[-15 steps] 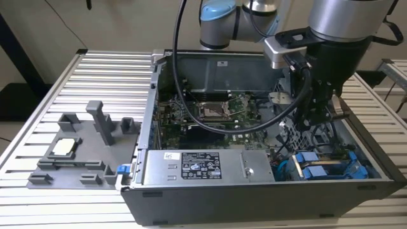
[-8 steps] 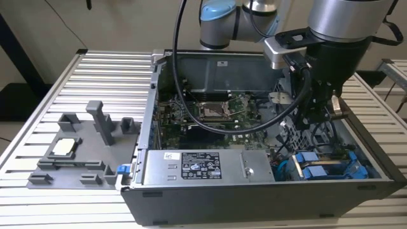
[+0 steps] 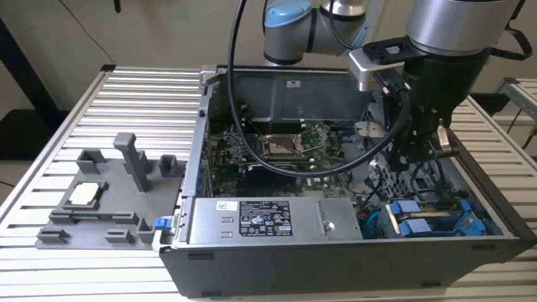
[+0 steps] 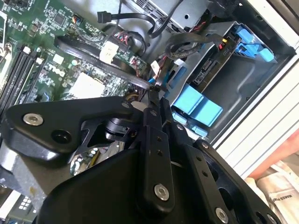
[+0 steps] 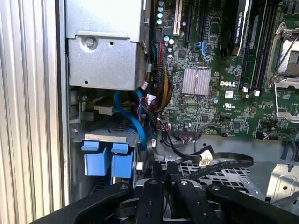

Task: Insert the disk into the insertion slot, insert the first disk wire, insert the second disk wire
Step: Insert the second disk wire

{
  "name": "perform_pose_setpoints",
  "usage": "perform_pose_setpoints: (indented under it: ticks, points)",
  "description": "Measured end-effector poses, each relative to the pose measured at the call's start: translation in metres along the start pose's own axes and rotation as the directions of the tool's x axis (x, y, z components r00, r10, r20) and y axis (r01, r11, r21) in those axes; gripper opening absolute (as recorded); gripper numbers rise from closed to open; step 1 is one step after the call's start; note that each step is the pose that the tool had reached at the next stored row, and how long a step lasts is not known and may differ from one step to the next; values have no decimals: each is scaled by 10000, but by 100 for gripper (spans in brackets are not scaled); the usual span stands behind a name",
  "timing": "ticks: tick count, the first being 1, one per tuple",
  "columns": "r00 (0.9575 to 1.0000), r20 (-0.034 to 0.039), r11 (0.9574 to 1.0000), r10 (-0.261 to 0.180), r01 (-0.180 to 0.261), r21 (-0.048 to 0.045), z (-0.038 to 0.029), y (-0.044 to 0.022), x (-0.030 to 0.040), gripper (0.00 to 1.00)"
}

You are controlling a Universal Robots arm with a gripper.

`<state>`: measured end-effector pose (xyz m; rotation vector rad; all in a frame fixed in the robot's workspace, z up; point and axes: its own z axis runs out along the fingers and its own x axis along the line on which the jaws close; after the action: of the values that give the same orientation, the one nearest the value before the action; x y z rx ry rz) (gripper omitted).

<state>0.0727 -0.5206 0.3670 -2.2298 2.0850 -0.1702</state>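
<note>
Gripper [image 4: 155,95]: inside the open computer case [image 3: 336,264], over its drive bay; fingers drawn together, apparently pinching the end of a black wire [image 4: 84,53]. Disk [image 3: 432,221], blue-framed: seated in the bay at the case's near corner, on the exterior view's right. Case: standing on a slatted table [image 3: 126,88].
</note>
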Motion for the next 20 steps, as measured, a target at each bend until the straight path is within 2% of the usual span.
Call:
perform_pose_setpoints:
  ticks: [4, 14, 16, 20]
  points:
    - [10000, -1, 10000, 1, -1, -8, 2, -7, 40, 16]
    - [10000, 4, 10000, -1, 1, -70, 18, -71, 277, 16]
    - [10000, 5, 10000, -1, 1, -87, 21, -92, 312, 16]
    - [10000, 10, 9999, -3, 3, -154, 35, -178, 350, 16]
